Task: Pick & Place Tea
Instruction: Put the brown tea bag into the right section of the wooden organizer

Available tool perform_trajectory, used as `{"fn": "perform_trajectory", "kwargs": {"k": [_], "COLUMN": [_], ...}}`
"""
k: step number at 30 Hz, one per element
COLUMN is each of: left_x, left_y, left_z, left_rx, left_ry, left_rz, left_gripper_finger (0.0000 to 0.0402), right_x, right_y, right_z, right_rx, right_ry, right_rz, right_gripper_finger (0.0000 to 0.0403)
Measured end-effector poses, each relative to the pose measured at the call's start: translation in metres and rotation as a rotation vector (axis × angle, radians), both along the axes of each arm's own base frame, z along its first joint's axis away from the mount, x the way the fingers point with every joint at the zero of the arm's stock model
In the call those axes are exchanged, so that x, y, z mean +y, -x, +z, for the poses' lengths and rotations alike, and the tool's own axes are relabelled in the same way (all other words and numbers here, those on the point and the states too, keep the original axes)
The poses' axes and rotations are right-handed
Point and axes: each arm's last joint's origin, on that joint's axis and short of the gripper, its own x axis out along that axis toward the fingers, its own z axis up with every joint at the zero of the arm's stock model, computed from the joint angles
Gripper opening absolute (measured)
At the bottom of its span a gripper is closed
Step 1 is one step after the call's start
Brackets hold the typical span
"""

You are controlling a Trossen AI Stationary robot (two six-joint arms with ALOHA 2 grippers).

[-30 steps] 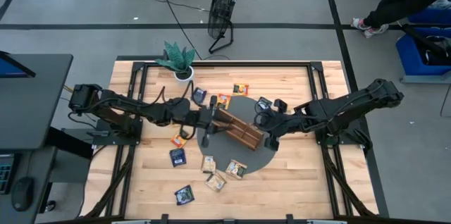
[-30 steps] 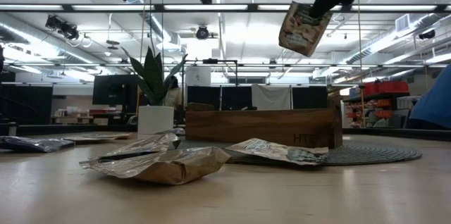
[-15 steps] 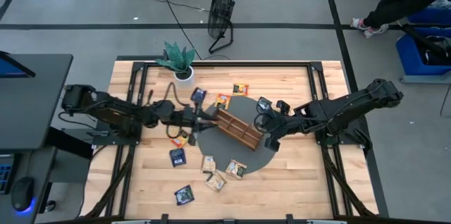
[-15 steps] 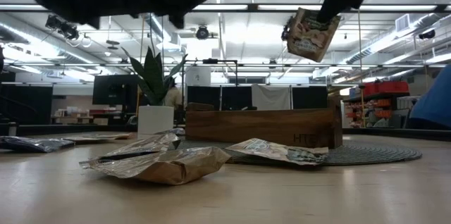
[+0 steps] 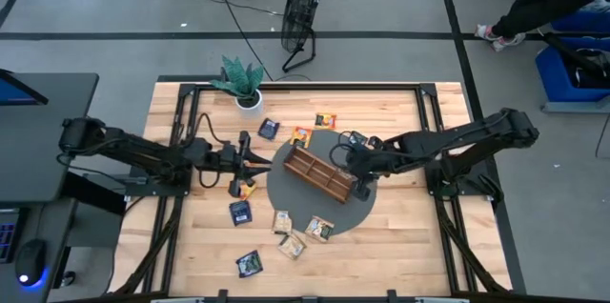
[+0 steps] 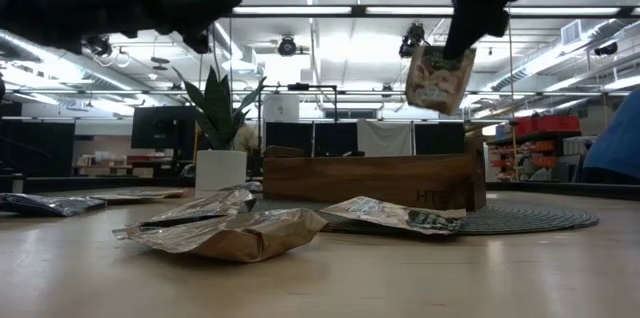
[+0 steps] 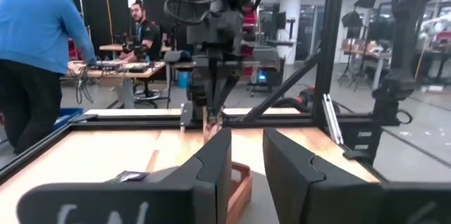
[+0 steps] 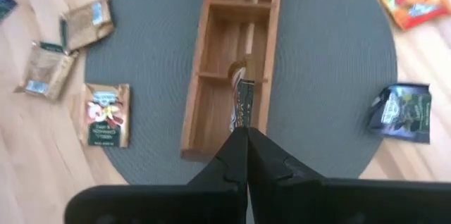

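Note:
My right gripper [image 5: 356, 162] hangs over the right end of the long wooden divided tray [image 5: 321, 173] and is shut on a pale beige tea sachet [image 6: 438, 76]. In the right wrist view this sachet [image 8: 243, 104] shows edge-on above the tray's compartments [image 8: 232, 62]. My left gripper [image 5: 250, 155] floats open to the left of the tray, above the table and touching nothing. Other sachets lie flat on the wood: dark blue [image 5: 270, 129], orange [image 5: 301, 135], beige [image 5: 292, 244]. One dark sachet [image 8: 402, 113] lies on the mat. My right gripper pinches the beige sachet by its top edge [image 6: 447, 50] between the two fingers, coming from above and pointing down. The sachet hangs nearly upright below the fingers, lifted clear above the tray.
The tray lies slantwise on a round grey mat [image 5: 286, 193]. A potted plant [image 5: 243, 82] stands at the table's far left. Several sachets are scattered near the mat's near edge [image 5: 319, 229]. People stand in the room beyond the table [image 7: 35, 48].
My left arm has drawn back toward the table's left edge, away from the tray. My right gripper has shifted a little left over the tray and come down, still shut on the sachet, which hung tilted before and now hangs nearly upright and lower.

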Motion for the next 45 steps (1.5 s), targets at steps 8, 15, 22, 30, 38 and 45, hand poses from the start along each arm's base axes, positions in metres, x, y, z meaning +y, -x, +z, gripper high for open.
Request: {"fn": "perform_trajectory", "kwargs": {"k": [8,15,22,30,38,45], "left_x": [0.0,0.0,0.0,0.0,0.0,0.0], "left_y": [0.01,0.01,0.01,0.01,0.009,0.009], "left_z": [-0.006,-0.006,-0.006,-0.006,-0.006,-0.007], "left_rx": [0.033,0.037,0.038,0.04,0.044,0.046], "left_ry": [0.0,0.014,0.016,0.016,0.015,0.014], "left_rz": [0.0,-0.001,-0.002,-0.001,-0.001,-0.001], "left_gripper_finger": [0.0087,0.0087,0.0087,0.0087,0.0087,0.0087], "right_x": [-0.004,-0.009,-0.013,-0.015,-0.015,-0.016], "right_y": [-0.013,-0.023,-0.03,-0.039,-0.043,-0.043], "right_z": [-0.017,-0.03,-0.042,-0.062,-0.071,-0.071], "right_rx": [0.064,0.095,0.137,0.208,0.234,0.242], "right_ry": [-0.016,-0.019,-0.008,-0.008,-0.006,-0.007], "right_rz": [-0.005,-0.002,-0.005,-0.004,-0.001,-0.008], "right_gripper_finger": [0.0,0.0,0.0,0.0,0.0,0.001]}}
